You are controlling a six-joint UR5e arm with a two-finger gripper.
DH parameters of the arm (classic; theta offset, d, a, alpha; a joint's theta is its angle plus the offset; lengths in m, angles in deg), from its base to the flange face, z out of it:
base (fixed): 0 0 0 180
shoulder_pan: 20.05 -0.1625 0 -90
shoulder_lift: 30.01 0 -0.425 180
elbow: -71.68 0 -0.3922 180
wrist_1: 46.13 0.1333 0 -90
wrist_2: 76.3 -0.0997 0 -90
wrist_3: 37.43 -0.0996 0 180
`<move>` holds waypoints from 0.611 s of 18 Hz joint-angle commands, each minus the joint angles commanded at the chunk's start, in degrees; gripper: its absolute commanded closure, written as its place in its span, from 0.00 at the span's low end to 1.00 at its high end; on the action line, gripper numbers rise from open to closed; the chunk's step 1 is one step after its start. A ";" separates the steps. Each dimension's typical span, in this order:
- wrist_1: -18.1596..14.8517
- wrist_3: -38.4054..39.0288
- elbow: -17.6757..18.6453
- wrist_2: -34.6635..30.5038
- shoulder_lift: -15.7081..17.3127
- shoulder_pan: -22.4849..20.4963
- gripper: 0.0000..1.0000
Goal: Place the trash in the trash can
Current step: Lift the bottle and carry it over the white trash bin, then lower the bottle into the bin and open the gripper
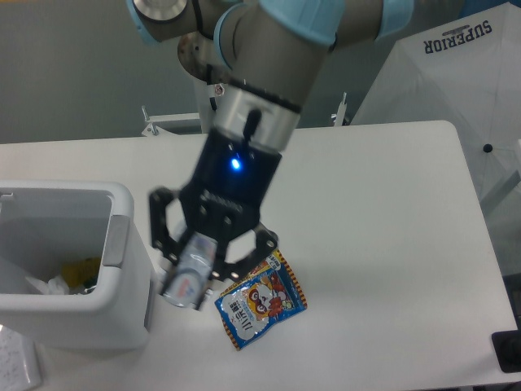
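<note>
I have the gripper (192,275) pinching the slim clear plastic bottle (186,280) beside the white boxy bin (122,244) at the counter's left edge; I should clear the rim before releasing; the blue-orange snack packet (260,306) lies near the counter's front edge.

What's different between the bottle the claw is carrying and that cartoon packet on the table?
The bottle is a rounded clear tube held tilted in the claw, off the table; the snack packet is flat and lies on the table. The bottle is mostly clear and white, while the packet is bright blue and orange. The bottle is beside the trash can; the packet lies further away. Neither is in it yet.
</note>
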 joint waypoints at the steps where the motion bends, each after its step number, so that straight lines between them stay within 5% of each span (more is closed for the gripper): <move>1: 0.17 1.40 -0.79 1.84 0.00 0.09 1.00; 11: 1.31 3.69 -1.76 4.41 -0.43 6.14 1.00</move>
